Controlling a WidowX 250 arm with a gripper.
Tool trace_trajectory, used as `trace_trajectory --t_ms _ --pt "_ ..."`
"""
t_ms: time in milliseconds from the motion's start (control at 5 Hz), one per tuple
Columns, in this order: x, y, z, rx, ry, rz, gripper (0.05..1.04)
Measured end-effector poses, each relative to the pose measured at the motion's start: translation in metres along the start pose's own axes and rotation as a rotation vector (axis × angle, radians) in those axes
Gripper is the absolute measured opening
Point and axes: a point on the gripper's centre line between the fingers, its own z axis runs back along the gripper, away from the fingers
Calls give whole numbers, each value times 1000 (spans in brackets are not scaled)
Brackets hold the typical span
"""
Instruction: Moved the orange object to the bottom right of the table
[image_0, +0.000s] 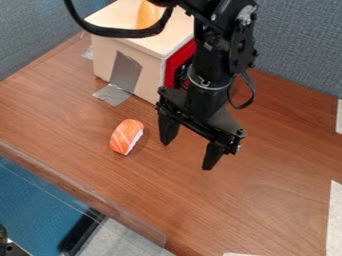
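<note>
Gripper (190, 145) is wide open, fingers spread with no object between them, hanging over the middle of the counter (267, 205). The orange thing to move looks like the toy sushi piece (126, 136), and it's sitting on the counter left of center, beside the gripper but not touching it. White side faces right, orange striped top faces mostly up and left.

So progress-wise, I'd call it basically the start: the sushi isn't grasped and it's nowhere near the bottom right. What's left is pretty much the whole job: line up over it, close on it, lift, carry it across to the lower right, let go.

As for what's hard to see, there's a second orange thing (146, 16) on top of the wooden box (127, 56), cut off by the top edge and partly behind the black cable (127, 33), so can't tell what it is. Guessing it isn't the target, but the task wording alone doesn't rule it out. The arm (212, 65) covers part of the box's red side (178, 61), and its base is out of view. The white strips (334, 220) on the right get cut off by the edge, and so does some black thing in the bottom left corner. The sushi's underside is hidden too.
</note>
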Motion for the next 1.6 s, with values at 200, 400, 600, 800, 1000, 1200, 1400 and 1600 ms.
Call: trace_trajectory --t_ms 200,400,600,800,1000,1200,1400,1600 --pt "-2 0 -6 5 21 2 1000" --pt "11 19 -14 16 22 90 1000" --pt "29 35 -16 29 -25 158 1000" --pt "35 56 -25 52 -36 208 1000" --pt "38 80 -35 43 -44 233 1000" --pt "30 105 -39 27 -40 271 1000" --pt "20 120 -45 37 -25 308 1000" --pt "17 128 -66 33 29 303 1000"
